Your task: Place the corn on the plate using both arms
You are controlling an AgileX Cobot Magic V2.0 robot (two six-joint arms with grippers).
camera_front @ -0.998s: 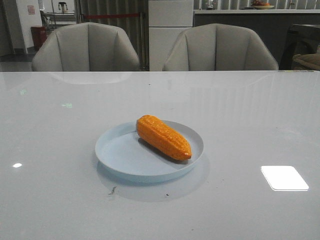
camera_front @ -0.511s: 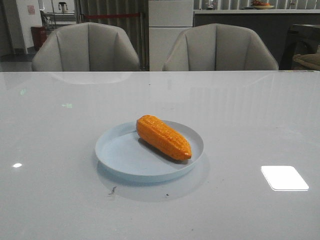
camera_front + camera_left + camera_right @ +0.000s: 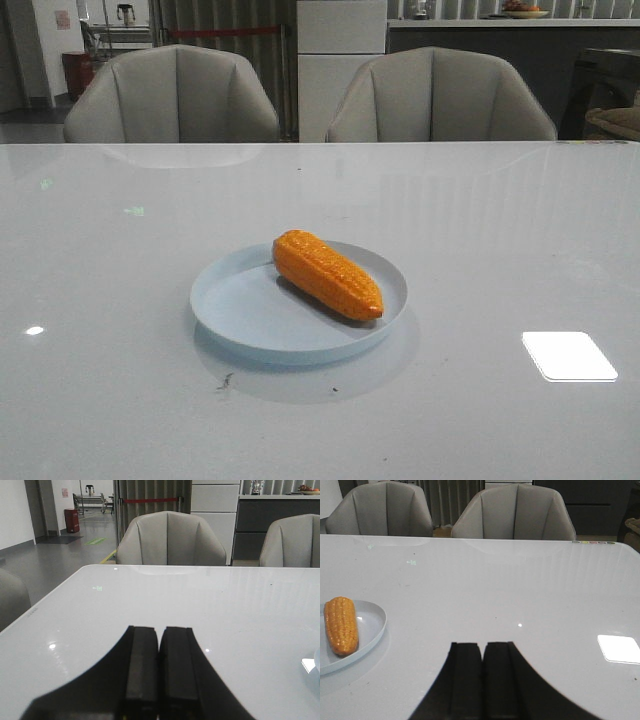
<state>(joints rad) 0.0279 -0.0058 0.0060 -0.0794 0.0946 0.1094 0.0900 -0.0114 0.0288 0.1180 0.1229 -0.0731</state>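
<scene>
You have the corn [image 3: 327,274] lying inside the plate [image 3: 240,310], mid-table, thick end far-left, tip near-right | your left gripper [image 3: 159,645]: fingers pressed together, empty | your right gripper [image 3: 483,657]: fingers together, empty, right of plate.

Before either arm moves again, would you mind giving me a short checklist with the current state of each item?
1. Corn lies inside the plate, fully within the rim: ok.
2. Corn free of both grippers, nothing touching it in the front view: ok.
3. Left gripper shut and holding nothing, above bare table: ok.
4. Right gripper shut and holding nothing, off to the side of the plate: ok.
5. Plate flat on the table, not tipped: ok.
6. Room around each arm outside the camera views: cannot tell.
</scene>
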